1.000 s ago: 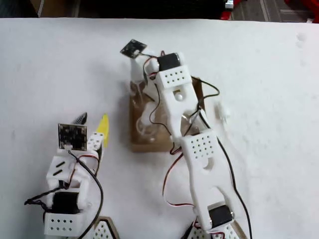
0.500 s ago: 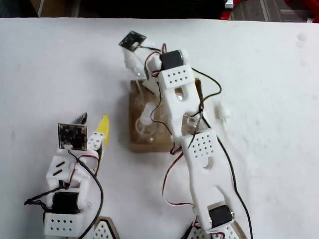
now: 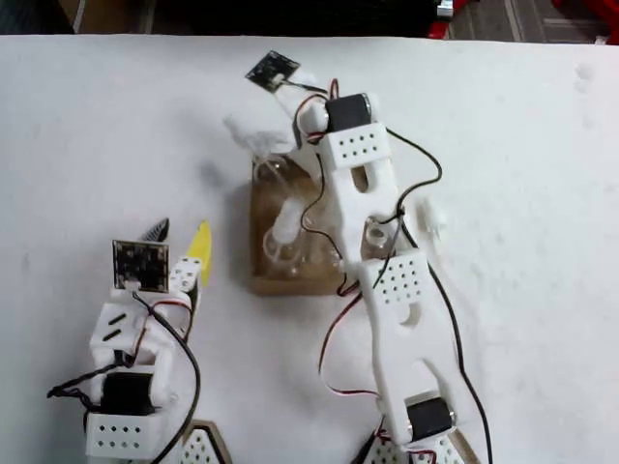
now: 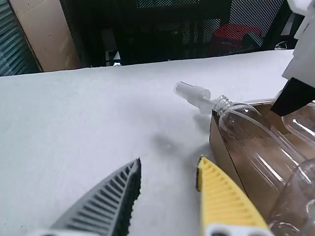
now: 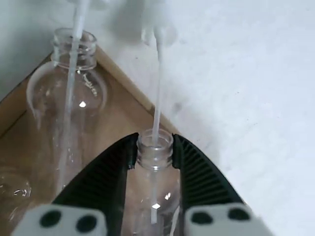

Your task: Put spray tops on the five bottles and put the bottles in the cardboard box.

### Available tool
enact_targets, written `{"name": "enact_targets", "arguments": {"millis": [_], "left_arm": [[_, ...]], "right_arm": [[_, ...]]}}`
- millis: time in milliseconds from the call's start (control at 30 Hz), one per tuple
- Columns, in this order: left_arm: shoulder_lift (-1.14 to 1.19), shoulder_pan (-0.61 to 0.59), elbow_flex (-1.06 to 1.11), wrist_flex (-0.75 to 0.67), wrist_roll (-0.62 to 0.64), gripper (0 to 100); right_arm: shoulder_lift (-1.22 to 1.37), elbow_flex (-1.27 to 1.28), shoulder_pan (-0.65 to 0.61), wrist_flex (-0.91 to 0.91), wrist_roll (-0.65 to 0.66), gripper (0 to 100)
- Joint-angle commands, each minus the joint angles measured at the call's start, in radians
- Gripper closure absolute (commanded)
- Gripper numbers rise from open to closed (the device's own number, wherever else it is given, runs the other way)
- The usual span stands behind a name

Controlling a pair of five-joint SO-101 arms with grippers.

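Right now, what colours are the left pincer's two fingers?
Left pincer: one grey finger, one yellow. Best seen in the left wrist view.

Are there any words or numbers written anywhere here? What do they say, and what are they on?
There are no words or numbers that can be read.
The clear bottles have no labels.
The cardboard box shows plain brown sides.
Any print on the dark circuit board at the left arm's wrist is too small to read.
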Motion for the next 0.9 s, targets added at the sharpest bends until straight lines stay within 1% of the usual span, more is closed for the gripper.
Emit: {"name": "enact_targets", "arguments": {"millis": [0, 267, 400, 600, 733, 867], "left_arm": [[-0.007, 0.015, -0.003, -0.032, -0.011, 83], [-0.007, 0.015, -0.003, -0.032, -0.011, 83], [-0.007, 0.015, -0.003, -0.032, -0.011, 83], [-0.007, 0.015, -0.003, -0.032, -0.011, 83], [-0.007, 0.015, -0.003, -0.032, -0.011, 83], [-0.007, 0.015, -0.003, -0.032, -0.011, 83]], "right_arm": [[-0.042, -0.091, 0.018, 0.021, 0.008, 98.1], [-0.048, -0.170, 0.025, 0.013, 0.006, 98.1], [-0.056, -0.189, 0.044, -0.030, 0.002, 98.1], [-0.058, -0.189, 0.090, -0.114, -0.127, 98.1], [-0.074, -0.192, 0.099, -0.134, -0.192, 98.1], [-0.143, -0.190, 0.101, -0.134, -0.247, 98.1]]}}
